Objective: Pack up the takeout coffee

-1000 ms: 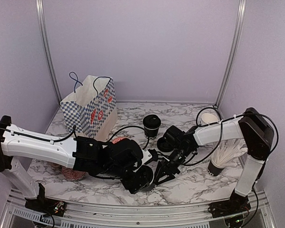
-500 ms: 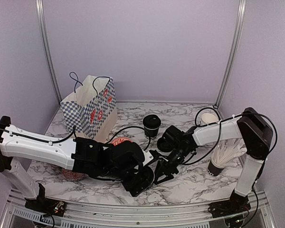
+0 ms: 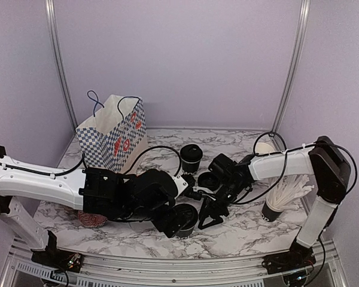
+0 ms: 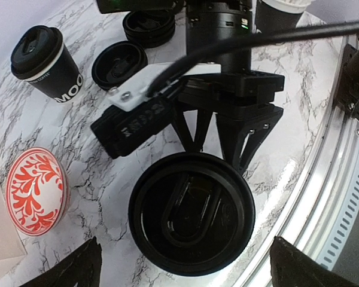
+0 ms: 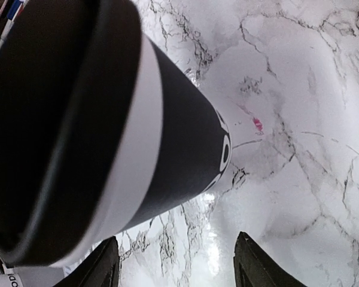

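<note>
One takeout coffee cup (image 4: pixel 191 221), black with a black lid, stands upright near the table's front edge (image 3: pixel 186 220). My left gripper (image 4: pixel 185 272) hangs over it, open wide, a fingertip (image 4: pixel 78 269) on either side and clear of the lid. My right gripper (image 3: pixel 207 220) is just right of that cup, open, with nothing between its fingers (image 5: pixel 105 263); the cup (image 5: pixel 107 119) looms just ahead of them. A second lidded coffee cup (image 3: pixel 191 156) stands further back (image 4: pixel 45 66).
A checked paper bag (image 3: pixel 113 134) stands at the back left. Loose black lids (image 3: pixel 208 179) lie mid-table. A red patterned bowl (image 4: pixel 36 191) sits left of the near cup. A cup full of white straws (image 3: pixel 275 206) stands at the right.
My right gripper has opened further and drawn back a little from the near cup. My left gripper has spread to full width and risen slightly over the cup.
</note>
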Robot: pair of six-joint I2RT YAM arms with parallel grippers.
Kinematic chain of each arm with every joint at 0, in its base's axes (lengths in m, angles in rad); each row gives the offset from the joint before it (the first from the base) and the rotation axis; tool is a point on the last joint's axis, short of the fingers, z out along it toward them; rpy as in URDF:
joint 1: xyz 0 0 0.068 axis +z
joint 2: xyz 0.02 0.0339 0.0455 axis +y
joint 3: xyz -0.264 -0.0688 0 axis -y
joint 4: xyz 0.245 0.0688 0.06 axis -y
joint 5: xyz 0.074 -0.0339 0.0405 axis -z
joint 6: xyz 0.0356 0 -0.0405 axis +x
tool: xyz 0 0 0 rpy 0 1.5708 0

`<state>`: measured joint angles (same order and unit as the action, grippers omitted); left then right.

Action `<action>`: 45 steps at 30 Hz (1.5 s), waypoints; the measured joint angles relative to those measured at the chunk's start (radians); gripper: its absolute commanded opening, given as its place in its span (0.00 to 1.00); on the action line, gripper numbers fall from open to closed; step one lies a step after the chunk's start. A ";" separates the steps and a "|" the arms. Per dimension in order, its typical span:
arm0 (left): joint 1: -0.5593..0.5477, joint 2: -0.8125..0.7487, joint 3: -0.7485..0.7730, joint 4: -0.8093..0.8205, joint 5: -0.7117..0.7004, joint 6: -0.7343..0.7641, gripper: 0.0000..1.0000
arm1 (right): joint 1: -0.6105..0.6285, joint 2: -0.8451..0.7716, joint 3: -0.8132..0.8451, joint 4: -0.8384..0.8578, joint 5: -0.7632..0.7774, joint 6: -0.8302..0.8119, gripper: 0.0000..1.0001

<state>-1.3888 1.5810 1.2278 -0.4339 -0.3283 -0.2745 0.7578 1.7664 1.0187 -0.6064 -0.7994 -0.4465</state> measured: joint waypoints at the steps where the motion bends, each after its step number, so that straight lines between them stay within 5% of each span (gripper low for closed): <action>1: 0.000 -0.013 0.000 -0.002 -0.012 -0.018 0.98 | 0.000 -0.014 0.000 -0.014 0.010 -0.003 0.63; 9: 0.113 -0.124 -0.019 0.017 0.005 -0.278 0.79 | -0.029 -0.134 0.003 -0.142 0.018 -0.019 0.53; 16: 0.158 -0.124 -0.102 0.056 0.105 -0.420 0.74 | -0.067 -0.097 0.056 -0.237 -0.128 -0.028 0.44; 28: 0.159 -0.073 -0.126 0.108 0.213 -0.492 0.72 | -0.067 -0.003 0.150 -0.343 -0.306 -0.055 0.44; 45: 0.159 0.005 -0.128 0.151 0.296 -0.507 0.57 | -0.067 0.082 0.183 -0.359 -0.362 -0.036 0.27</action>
<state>-1.2301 1.5860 1.1000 -0.2832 -0.0322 -0.7818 0.6910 1.8488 1.2022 -0.9649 -1.1618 -0.4824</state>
